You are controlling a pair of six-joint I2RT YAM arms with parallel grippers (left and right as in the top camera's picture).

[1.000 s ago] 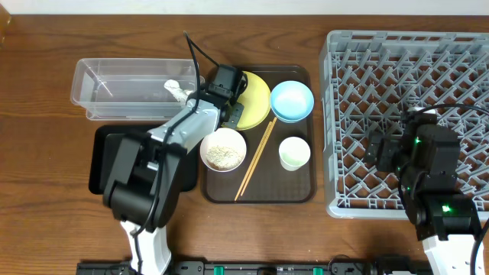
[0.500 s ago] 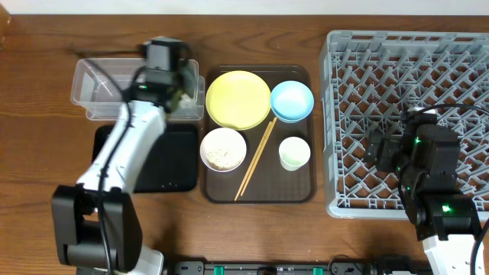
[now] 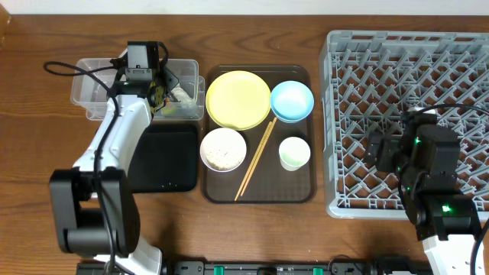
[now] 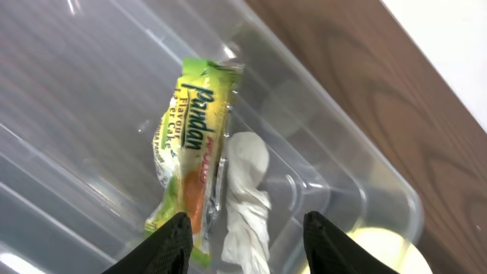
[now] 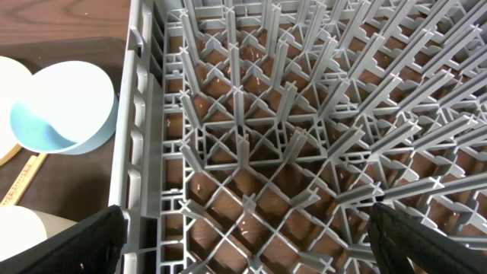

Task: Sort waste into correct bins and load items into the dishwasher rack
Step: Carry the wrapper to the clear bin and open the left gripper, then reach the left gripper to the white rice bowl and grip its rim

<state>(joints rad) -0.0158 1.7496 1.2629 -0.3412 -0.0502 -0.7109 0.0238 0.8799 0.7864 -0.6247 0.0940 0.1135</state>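
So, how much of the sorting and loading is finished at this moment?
Done: the Pandan wrapper and crumpled paper lie in the clear tub. In hand: nothing; the left gripper hovers open above them. Left: the rice in the white bowl, plus yellow plate, blue bowl, cup and chopsticks, all outside the dishwasher rack.

Wrapper (image 4: 190, 144) and crumpled paper (image 4: 247, 198) lay side by side in the tub (image 3: 88, 95), left of the serving tray (image 3: 290, 187); the rack (image 3: 333, 122) stood at that tray's right.

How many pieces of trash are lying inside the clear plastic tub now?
2. The snack wrapper and the crumpled paper lie side by side in the tub. Part of the tub is out of view, so more may be hidden.
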